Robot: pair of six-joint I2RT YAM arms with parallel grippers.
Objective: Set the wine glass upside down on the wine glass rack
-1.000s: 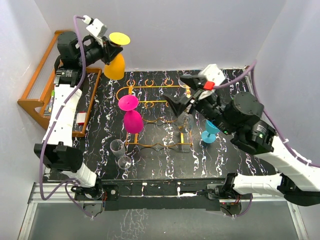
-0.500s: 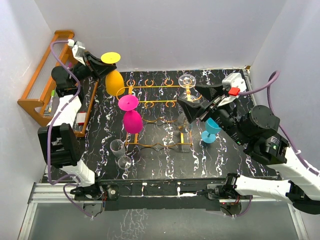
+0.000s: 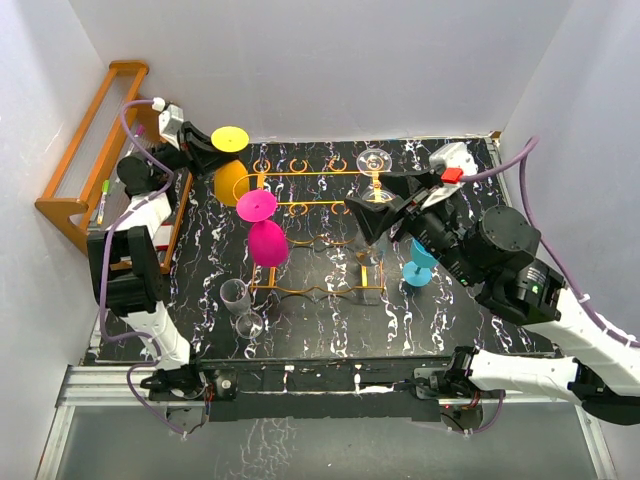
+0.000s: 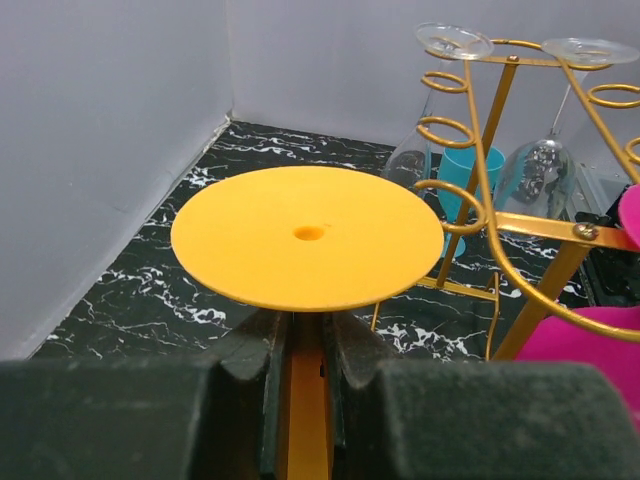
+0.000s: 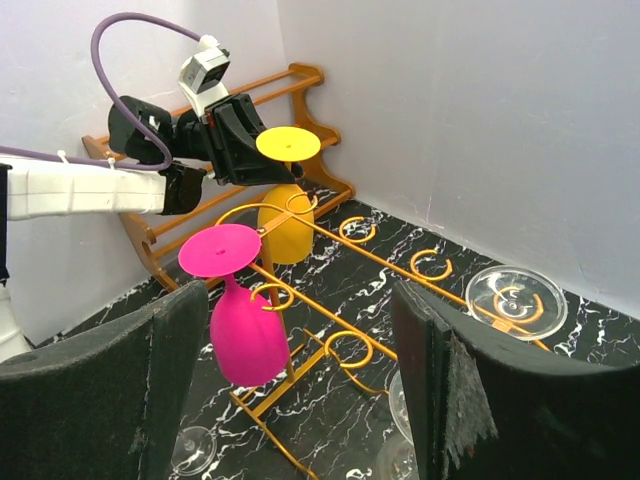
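My left gripper [image 3: 205, 155] is shut on the stem of a yellow wine glass [image 3: 231, 178] held upside down, foot up. In the left wrist view my fingers [image 4: 240, 345] clamp the stem under the round yellow foot [image 4: 306, 235]. The glass hangs at the far-left corner of the gold wire rack [image 3: 318, 176], beside a corner loop [image 4: 452, 203]. I cannot tell if the stem is inside a loop. The right wrist view shows the glass [image 5: 286, 222] and rack [image 5: 395, 270]. My right gripper [image 3: 378, 208] is open and empty above the rack's right side [image 5: 298, 310].
A magenta glass [image 3: 264, 238] and a clear glass [image 3: 374, 162] hang upside down on the wire rack. A teal glass [image 3: 420, 262] stands at the right. Two clear glasses [image 3: 240, 305] are at the front left. A wooden slatted rack [image 3: 80, 150] is at the far left.
My left gripper has brought the yellow glass down and toward the rack's far-left corner. My right arm has shifted a little to the right, gripper still open.
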